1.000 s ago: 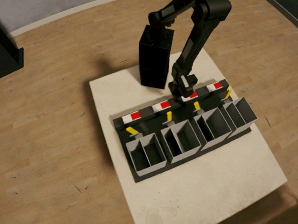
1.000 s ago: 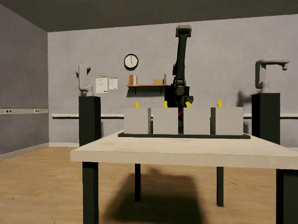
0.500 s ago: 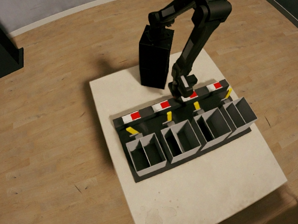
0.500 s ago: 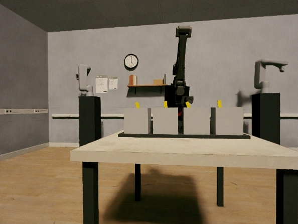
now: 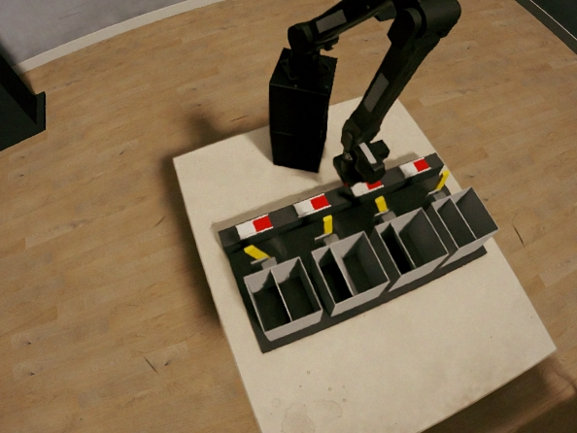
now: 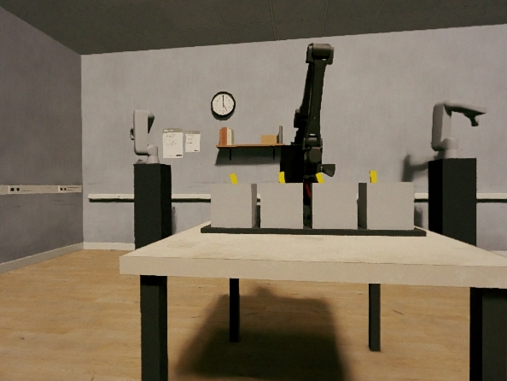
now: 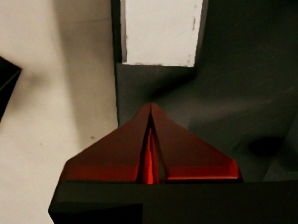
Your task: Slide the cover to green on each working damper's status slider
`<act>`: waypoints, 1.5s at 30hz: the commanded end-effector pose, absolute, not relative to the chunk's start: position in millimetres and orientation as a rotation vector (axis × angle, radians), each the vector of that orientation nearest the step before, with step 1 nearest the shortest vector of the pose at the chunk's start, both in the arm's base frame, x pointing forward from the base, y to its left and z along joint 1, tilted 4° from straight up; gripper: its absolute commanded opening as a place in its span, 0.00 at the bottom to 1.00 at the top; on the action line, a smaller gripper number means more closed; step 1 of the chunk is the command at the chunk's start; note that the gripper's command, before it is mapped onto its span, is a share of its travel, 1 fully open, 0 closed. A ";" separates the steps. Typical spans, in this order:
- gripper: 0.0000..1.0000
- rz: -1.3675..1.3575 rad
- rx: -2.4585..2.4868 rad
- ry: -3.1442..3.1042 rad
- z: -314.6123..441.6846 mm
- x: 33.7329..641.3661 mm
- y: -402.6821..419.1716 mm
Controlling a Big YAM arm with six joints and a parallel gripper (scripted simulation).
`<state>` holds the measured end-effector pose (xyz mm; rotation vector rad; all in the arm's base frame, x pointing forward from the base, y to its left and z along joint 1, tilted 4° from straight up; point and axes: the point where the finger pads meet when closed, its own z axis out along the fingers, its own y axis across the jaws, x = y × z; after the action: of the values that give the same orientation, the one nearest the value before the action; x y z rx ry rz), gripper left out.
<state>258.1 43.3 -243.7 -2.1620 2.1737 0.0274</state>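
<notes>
Top view shows the black robot arm's gripper lowered onto the third status slider from the left, at the white cover's end, its red-padded fingers clenched together with nothing between them. Four grey open-topped box dampers stand in a row on a dark flat base board on the white square table. Each damper has a yellow lever in front of it, and beyond that a slider in the dark rail. All four sliders show a white cover beside a red patch; the leftmost slider and the rightmost slider are well apart from the gripper. Wrist view looks along the rail to the next slider's white cover. Exterior view shows the arm behind the grey damper boxes.
</notes>
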 end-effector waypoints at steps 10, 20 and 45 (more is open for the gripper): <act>0.00 0.003 -2.108 2.208 -237.3 267.3 42.8; 0.00 0.003 -2.112 2.205 -237.3 267.3 42.8; 0.00 0.002 -2.112 2.204 -241.2 267.7 43.5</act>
<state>259.9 43.1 -243.5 -2.1316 2.2018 0.0229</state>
